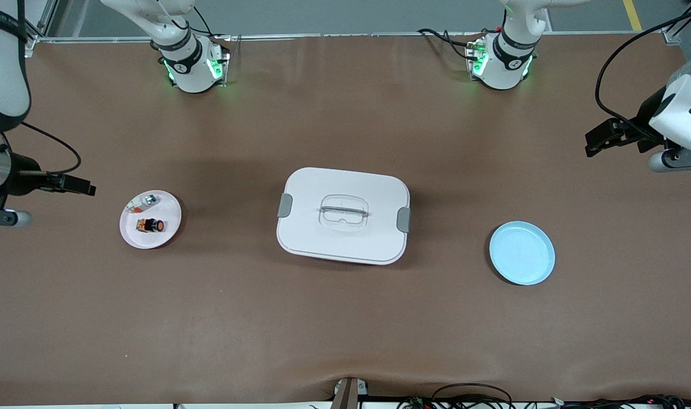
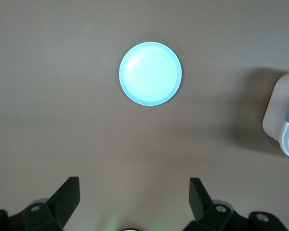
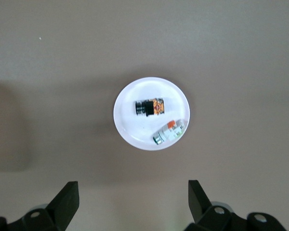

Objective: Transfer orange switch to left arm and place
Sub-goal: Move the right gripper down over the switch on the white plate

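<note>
The orange switch point(image 1: 150, 225) point(image 3: 151, 108) lies on its side on a small white plate point(image 1: 167, 214) point(image 3: 130, 131) toward the right arm's end of the table. My right gripper point(image 1: 87, 187) point(image 3: 133, 195) hangs open and empty over the table beside that plate. The large white box point(image 1: 343, 215) point(image 2: 283, 118) with grey side clips stands at the middle of the table. Over the left arm's end of the table, my left gripper point(image 1: 593, 143) point(image 2: 135, 192) is open and holds nothing.
A small silver-and-red item point(image 1: 145, 201) point(image 3: 168, 132) shares the white plate with the switch. A light blue plate point(image 1: 521, 253) point(image 2: 151, 73) with nothing on it sits toward the left arm's end, a little nearer the front camera than the box.
</note>
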Robot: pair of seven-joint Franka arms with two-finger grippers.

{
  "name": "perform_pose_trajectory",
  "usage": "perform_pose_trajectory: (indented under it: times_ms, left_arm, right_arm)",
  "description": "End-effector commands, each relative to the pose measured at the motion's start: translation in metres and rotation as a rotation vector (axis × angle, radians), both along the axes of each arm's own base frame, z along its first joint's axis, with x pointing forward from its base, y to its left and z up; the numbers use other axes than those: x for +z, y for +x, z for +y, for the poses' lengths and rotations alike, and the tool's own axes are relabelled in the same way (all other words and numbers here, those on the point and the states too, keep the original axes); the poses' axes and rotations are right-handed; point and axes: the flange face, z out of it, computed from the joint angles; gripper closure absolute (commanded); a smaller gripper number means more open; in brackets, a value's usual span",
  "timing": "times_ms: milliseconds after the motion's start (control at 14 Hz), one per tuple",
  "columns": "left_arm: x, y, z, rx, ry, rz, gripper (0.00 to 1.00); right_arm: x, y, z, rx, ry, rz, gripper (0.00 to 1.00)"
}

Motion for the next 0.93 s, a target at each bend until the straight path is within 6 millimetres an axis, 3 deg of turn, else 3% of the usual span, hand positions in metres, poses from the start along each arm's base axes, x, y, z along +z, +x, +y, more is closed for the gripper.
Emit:
perform_pose_trajectory:
  times_ms: [0, 356, 854]
  left_arm:
    - [-0.001, 0.003, 0.002, -0.003, -0.001, -0.001, 0.00]
    - [-0.009, 0.009, 0.002, -0.002, -0.003, 0.001, 0.00]
    - [-0.020, 0.015, 0.003, -0.031, -0.006, 0.016, 0.00]
  right_arm:
    - [-0.030, 0.003, -0.004, 0.019, 0.018, -0.008, 0.00]
    - [-0.095, 0.007, -0.022, 0.071, 0.027, -0.041, 0.00]
    - [-0.174, 0.010, -0.020, 0.068, 0.025, -0.053, 0.00]
